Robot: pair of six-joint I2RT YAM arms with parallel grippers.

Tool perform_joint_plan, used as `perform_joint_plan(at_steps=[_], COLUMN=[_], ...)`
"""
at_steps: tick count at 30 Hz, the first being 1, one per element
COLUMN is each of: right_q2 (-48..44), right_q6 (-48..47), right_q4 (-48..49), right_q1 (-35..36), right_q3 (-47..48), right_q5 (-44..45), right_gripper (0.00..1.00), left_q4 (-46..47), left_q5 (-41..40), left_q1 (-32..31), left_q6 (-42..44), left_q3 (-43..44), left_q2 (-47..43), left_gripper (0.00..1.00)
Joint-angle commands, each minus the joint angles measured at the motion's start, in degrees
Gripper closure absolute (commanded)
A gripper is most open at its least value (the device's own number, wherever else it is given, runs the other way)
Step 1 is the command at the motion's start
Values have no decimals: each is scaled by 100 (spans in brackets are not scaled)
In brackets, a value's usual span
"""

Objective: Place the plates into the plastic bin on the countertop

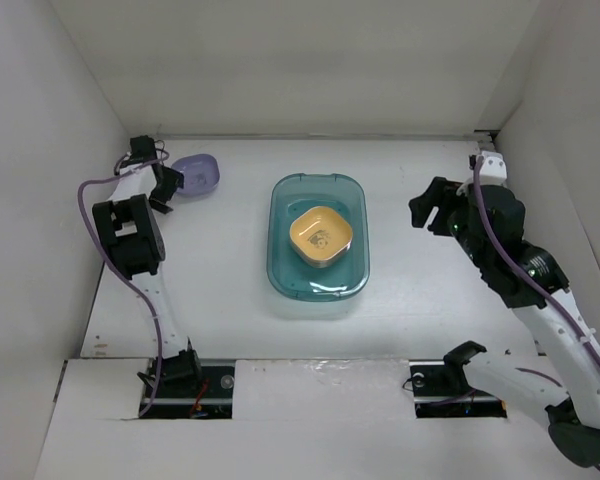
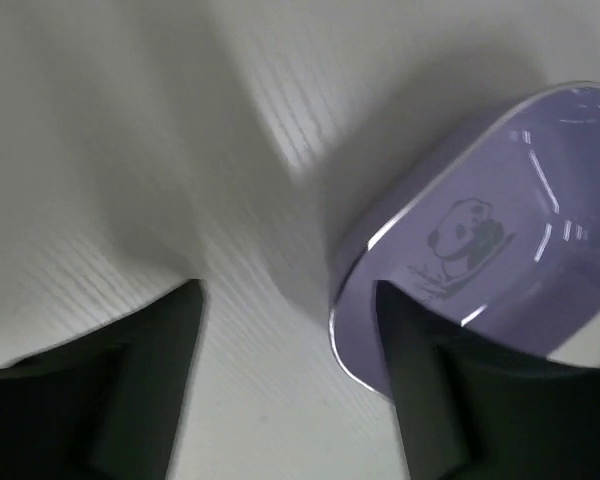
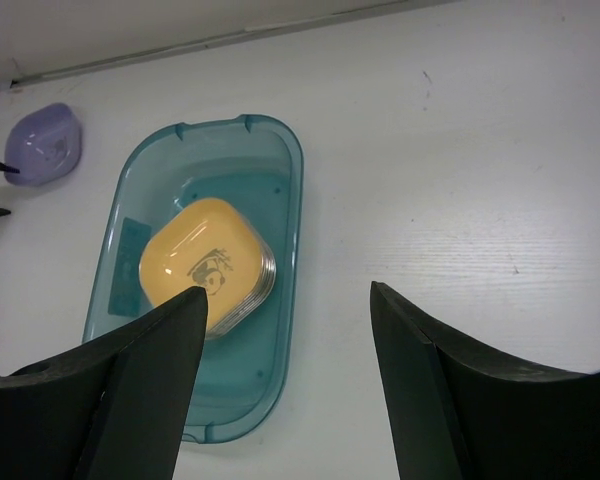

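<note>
A purple plate (image 1: 197,174) with a panda print lies at the back left of the countertop (image 1: 430,320). My left gripper (image 1: 172,184) is open at its near edge. In the left wrist view the plate (image 2: 500,215) has its rim between the jaws; the right finger (image 2: 430,390) reaches over the plate's inside and the left finger (image 2: 150,380) stands apart on bare counter. The teal plastic bin (image 1: 280,215) sits mid-counter and holds a stack of plates topped by an orange-yellow one (image 1: 321,236). My right gripper (image 1: 430,208) hovers open and empty right of the bin (image 3: 285,190).
White walls close in the counter at the back and both sides. The purple plate lies close to the back left corner. The left arm's purple cable (image 1: 100,185) loops beside the left wall.
</note>
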Motion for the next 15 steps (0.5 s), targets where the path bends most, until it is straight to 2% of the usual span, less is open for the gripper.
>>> perform_joint_plan(at_steps=[1,2,4,5,6,7,11,14,15], right_q2=[-111,-111,-163,-163,-163,-224,-277,-330,-330], right_q6=[-143,-143,-204,-204,-205,-205,-266,-266,-266], right_q4=[166,166,114,113,113,113,61,61,61], right_q1=[-48,-109,-109,-170,-171,-223,-338,-451,-452], right_q3=[99,99,99,99,99,99,99,99,99], right_q5=[9,9,-44,-44,-44,-44,-96,-202,-202], right_gripper=[28,28,28,28,28,28,28,28,28], left_q4=[-88,-88,-88,-88,-88,-175,-220,-80,34], left_q5=[-46,6,7,76,147,226,376,297,236], left_q1=[-45,-97,-97,-97,-97,-97,-150,-255,-256], left_q6=[21,21,-31,-32,-32,-32,-32,-32,-32], left_q3=[-95,-96,-96,-96,26,88,107,-139,-253], left_q2=[183,183,244,306,306,376,-26,-913,-1533], left_gripper=[34,49,70,77,92,100,100,100,100])
